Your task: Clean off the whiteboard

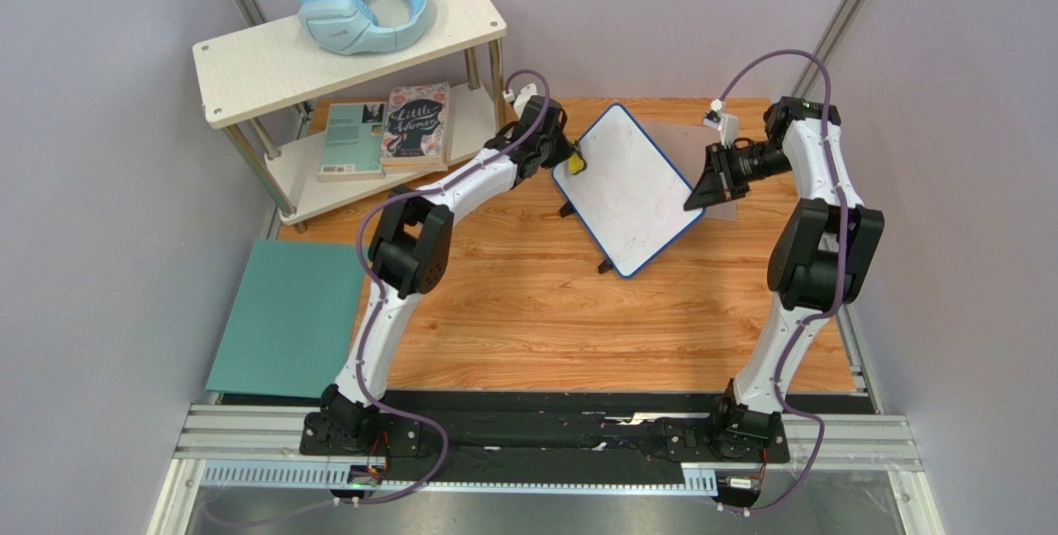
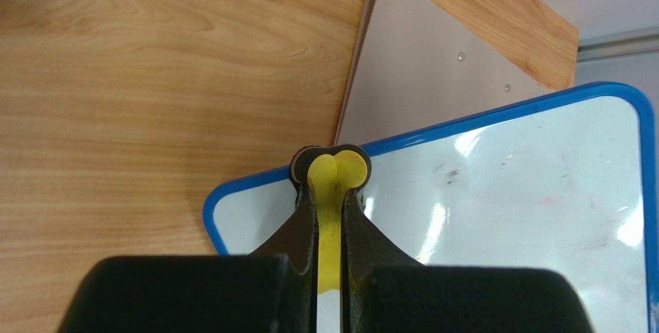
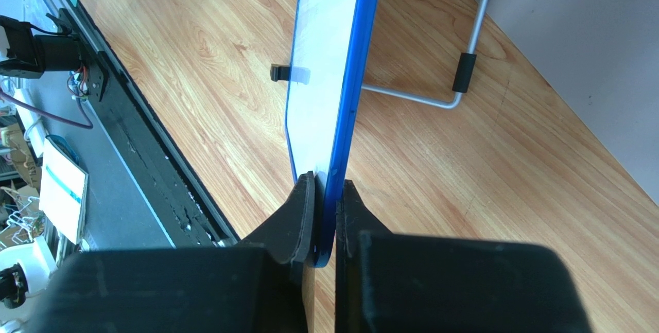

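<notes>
The whiteboard [image 1: 631, 188], white with a thin blue frame, stands tilted at the middle back of the table. My right gripper [image 1: 699, 192] is shut on its right edge; the right wrist view shows the blue frame [image 3: 348, 94] edge-on between my fingers. My left gripper [image 1: 569, 163] is shut on a yellow eraser [image 1: 576, 164] with a dark rim at the board's upper left edge. In the left wrist view the eraser [image 2: 338, 175] sits squeezed between the fingers over the frame near a corner. Faint pink-red marks [image 2: 541, 198] remain on the board's face.
A white two-tier shelf [image 1: 360, 64] stands at the back left with blue headphones [image 1: 363, 4] on top and books [image 1: 388, 128] below. A teal mat [image 1: 288, 316] lies at the left. The board's wire stand [image 3: 433, 94] rests on the wood behind it.
</notes>
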